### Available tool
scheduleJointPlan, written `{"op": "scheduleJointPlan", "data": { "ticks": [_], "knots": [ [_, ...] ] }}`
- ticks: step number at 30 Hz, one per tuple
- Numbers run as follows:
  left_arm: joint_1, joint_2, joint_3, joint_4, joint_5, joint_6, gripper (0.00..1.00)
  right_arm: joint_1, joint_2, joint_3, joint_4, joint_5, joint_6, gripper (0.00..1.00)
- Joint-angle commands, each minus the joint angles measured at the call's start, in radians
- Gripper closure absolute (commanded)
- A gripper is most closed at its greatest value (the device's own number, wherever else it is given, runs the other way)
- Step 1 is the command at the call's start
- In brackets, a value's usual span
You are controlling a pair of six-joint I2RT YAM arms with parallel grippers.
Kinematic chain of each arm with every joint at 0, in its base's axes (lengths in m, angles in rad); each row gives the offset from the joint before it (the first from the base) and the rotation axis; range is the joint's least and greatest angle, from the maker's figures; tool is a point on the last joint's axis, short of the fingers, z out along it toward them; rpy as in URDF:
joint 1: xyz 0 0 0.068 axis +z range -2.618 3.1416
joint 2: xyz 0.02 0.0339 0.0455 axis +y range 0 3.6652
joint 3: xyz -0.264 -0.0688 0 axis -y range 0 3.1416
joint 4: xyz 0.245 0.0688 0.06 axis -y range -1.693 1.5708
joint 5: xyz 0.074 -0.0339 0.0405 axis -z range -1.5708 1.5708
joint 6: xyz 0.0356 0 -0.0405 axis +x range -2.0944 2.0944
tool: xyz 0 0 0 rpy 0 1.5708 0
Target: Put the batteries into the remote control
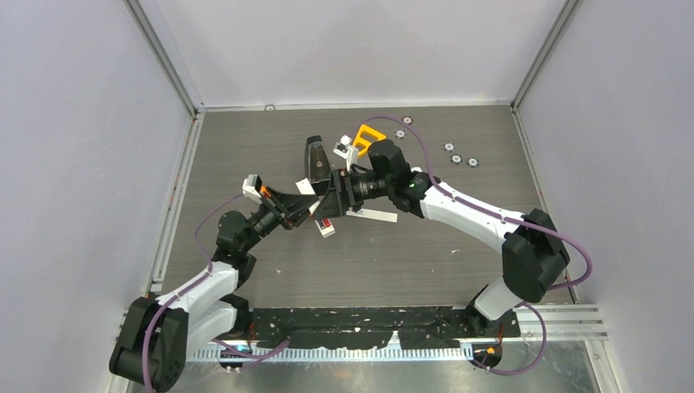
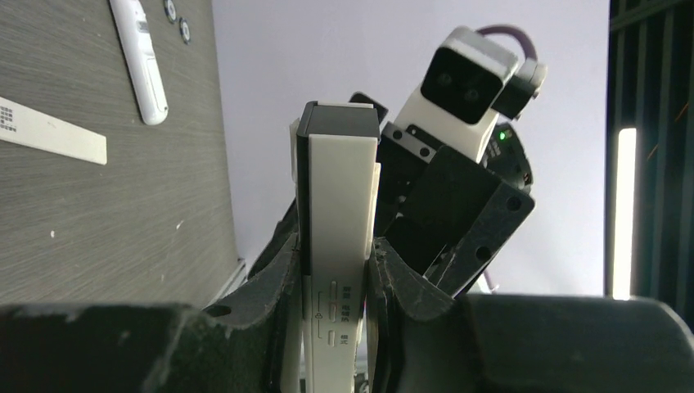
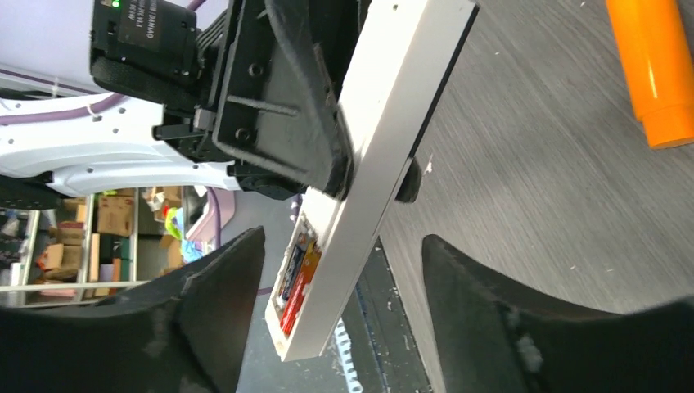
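Clamped edge-up in left end effector, low centre of left wrist view: remote, probably to present its bay. Seated there, lower centre of right wrist view: batteries, labels unreadable. Spread wide either side, gripping nothing: right end effector. Beyond, tabletop.

Remotes: one
Discs: five, upper right
Arms: two
Orange piece: one
White strip: one
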Motion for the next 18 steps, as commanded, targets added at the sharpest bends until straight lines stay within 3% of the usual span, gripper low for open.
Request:
{"op": "scheduleJointPlan", "data": {
  "ticks": [1, 7, 13, 18],
  "knots": [
    [-0.005, -0.031, 0.053, 0.061, 0.063, 0.143, 1.00, -0.007, -0.049, -0.006, 0.066, 0.031, -0.004, 0.20],
    [0.004, -0.056, 0.094, 0.025, 0.132, 0.361, 1.00, -0.022, -0.111, -0.027, 0.090, 0.023, -0.015, 0.14],
    [0.006, -0.062, 0.132, 0.004, 0.169, 0.455, 1.00, -0.019, -0.156, -0.028, 0.036, 0.042, -0.099, 0.13],
    [0.006, -0.091, 0.139, -0.089, 0.101, 0.483, 1.00, 0.037, -0.170, 0.069, -0.193, 0.253, -0.234, 0.14]
  ]
}}
